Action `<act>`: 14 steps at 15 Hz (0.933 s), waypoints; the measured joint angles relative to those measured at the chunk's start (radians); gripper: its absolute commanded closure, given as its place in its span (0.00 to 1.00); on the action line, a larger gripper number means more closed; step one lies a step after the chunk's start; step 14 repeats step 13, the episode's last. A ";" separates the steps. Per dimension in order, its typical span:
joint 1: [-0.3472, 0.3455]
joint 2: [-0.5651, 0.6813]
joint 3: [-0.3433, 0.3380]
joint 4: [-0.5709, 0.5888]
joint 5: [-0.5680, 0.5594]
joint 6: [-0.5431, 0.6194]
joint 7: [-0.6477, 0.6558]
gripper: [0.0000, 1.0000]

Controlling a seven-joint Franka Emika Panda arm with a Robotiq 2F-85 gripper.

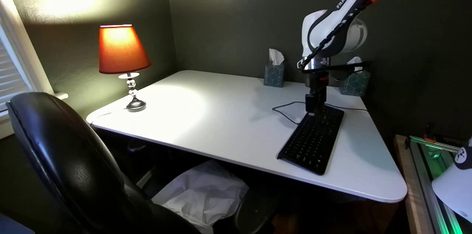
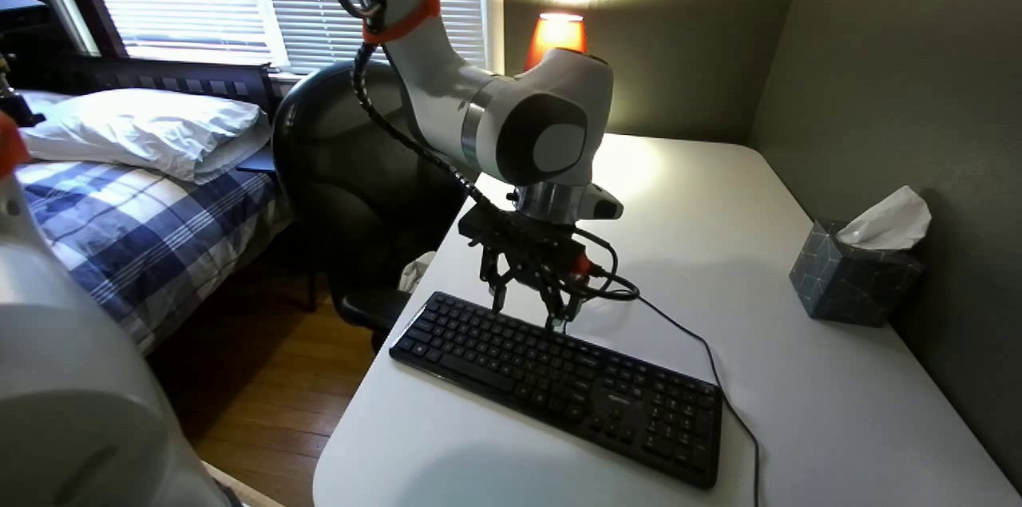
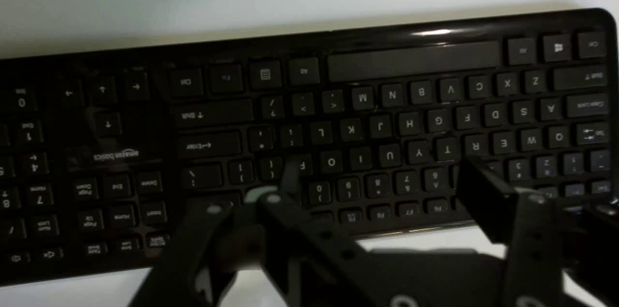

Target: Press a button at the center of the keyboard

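Observation:
The flat black keyboard (image 1: 309, 149) lies on the white desk in both exterior views (image 2: 615, 403). In the wrist view the keyboard (image 3: 377, 104) spans the frame with its letters upside down. My gripper (image 2: 527, 318) points down over the keyboard's far long edge. In the wrist view the gripper (image 3: 381, 171) is open, its two fingers wide apart with nothing between them. One finger hides keys around P and minus, the other hides keys around 4 and 5. I cannot tell whether a fingertip touches a key.
A thin black cable (image 2: 695, 335) runs behind the keyboard. Tissue boxes (image 1: 274, 75) (image 1: 354, 83) stand along the wall side of the white desk (image 1: 221, 116). A red lamp (image 1: 123, 49) stands at the far end. A black office chair (image 1: 66, 164) is at the desk's side.

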 measured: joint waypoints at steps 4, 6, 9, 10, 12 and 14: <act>0.000 -0.077 -0.005 -0.040 -0.004 0.000 0.006 0.00; 0.000 -0.117 -0.009 -0.060 -0.006 0.000 0.012 0.00; 0.001 -0.151 -0.013 -0.072 -0.007 0.000 0.016 0.00; 0.001 -0.148 -0.013 -0.070 -0.007 0.000 0.016 0.00; 0.002 -0.143 -0.014 -0.070 -0.007 0.000 0.016 0.00; 0.003 -0.143 -0.014 -0.070 -0.007 0.000 0.016 0.00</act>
